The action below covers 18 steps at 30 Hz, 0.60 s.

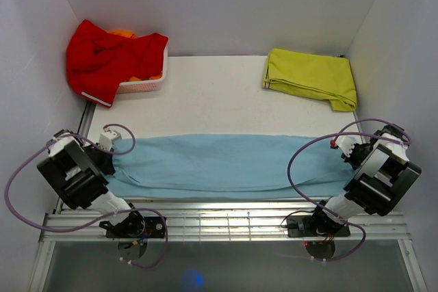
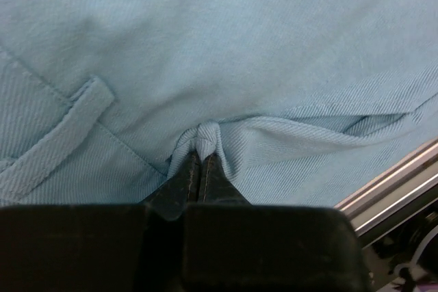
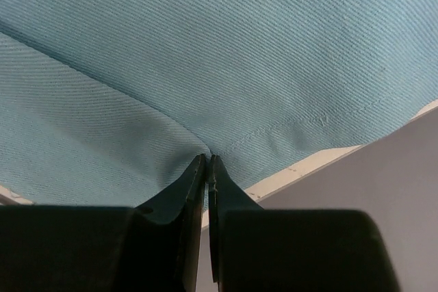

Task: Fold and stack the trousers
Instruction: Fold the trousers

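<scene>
Black fingers of the left end effector (image 2: 200,158) fill the bottom of the left wrist view. They are closed narrow on a small pinch of the trousers (image 1: 226,165), and the cloth bunches into a little knob just at the tips. Beside this pinch I see a belt loop (image 2: 58,140) and a pocket opening (image 2: 375,122), so I judge this is the waist end. The right end effector (image 3: 207,160) is closed in the same way. A crease runs straight into its tips near a stitched hem (image 3: 321,118), so I take it that it holds the leg end, although the pinch itself is very small. From above, the trousers lie flat as one long band on the near part of the desk (image 1: 212,90), with the long axis going left to right, from one arm to the other. Each end effector sits at its own end of this band, so neither arm is nearer. The cloth stretches from each one toward the middle and a little toward the far side. I think the coming fold depends on this axis: the two ends must stay apart along it, with both grips level so the band does not twist. Well apart at the far edge are a yellow-green garment (image 1: 311,76) and a red garment (image 1: 102,56) over a basket (image 1: 147,87).
</scene>
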Motion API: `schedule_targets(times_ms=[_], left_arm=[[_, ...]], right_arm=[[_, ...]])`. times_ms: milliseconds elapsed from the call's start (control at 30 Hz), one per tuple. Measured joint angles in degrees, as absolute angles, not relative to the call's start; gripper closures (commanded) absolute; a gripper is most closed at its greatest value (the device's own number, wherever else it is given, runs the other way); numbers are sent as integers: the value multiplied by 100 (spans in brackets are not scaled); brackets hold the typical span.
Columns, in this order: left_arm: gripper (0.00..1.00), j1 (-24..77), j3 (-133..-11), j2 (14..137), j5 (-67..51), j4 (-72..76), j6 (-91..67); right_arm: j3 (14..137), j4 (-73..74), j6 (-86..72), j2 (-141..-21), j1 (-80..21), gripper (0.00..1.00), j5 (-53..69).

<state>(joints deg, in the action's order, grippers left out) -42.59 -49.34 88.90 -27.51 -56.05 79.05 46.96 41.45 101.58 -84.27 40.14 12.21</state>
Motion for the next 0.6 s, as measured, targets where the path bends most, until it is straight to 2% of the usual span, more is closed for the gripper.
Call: schedule_targets(times_ms=[133,300,600], left_arm=[[100,-4021,-5981,9979,-2987,-5791,6659],[100,-3695,-6875,10680,-3144,-5865,5706],[100,-3557,-8119,11087,-3179,-5422,5723]], right_arm=[[5100,4099,9515,-8864,3682,92,1146],[5690,4084,8930,-9378,3450,92,1201],[6678,4471,8779,-9491,3444,92,1599]])
